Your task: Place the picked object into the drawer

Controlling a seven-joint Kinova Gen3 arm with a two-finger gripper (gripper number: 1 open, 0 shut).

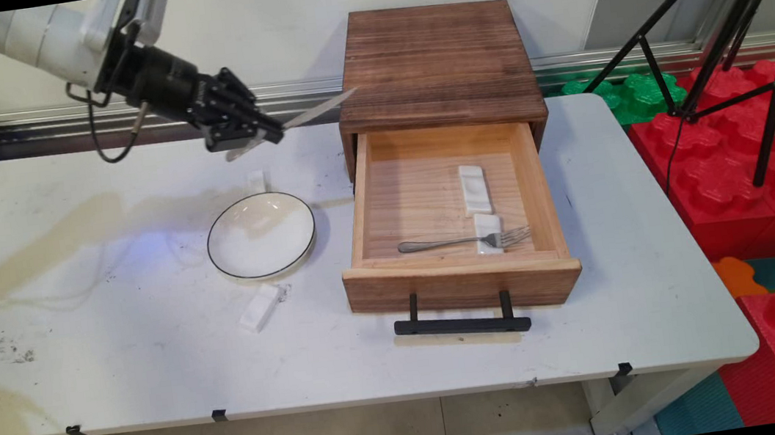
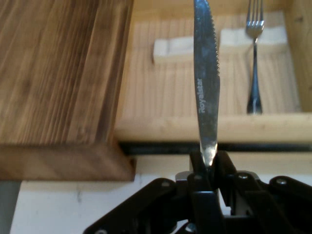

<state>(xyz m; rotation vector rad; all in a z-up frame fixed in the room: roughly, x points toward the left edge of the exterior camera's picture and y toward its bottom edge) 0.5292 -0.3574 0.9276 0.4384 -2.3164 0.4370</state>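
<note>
My gripper [image 1: 266, 135] hangs above the table's far side, left of the wooden drawer box [image 1: 439, 63], and is shut on a steel table knife [image 1: 317, 111]. The blade points right toward the box's left corner. In the hand view the knife [image 2: 206, 87] rises from my gripper [image 2: 208, 163], its serrated blade reaching over the open drawer [image 2: 161, 129]. Inside the drawer [image 1: 370, 197] lie a fork [image 1: 468, 241] resting on a white rest [image 1: 486, 224] and a second white rest [image 1: 474, 189]. The hand view shows the fork [image 2: 254, 58] and both rests too.
A white bowl with a dark rim [image 1: 261, 234] sits on the table [image 1: 116, 354] left of the drawer. Two small white rests lie near it, one behind [image 1: 256, 182] and one in front [image 1: 260, 308]. The drawer's black handle [image 1: 461, 324] juts forward. A tripod [image 1: 740, 19] and foam blocks [image 1: 722, 169] stand at right.
</note>
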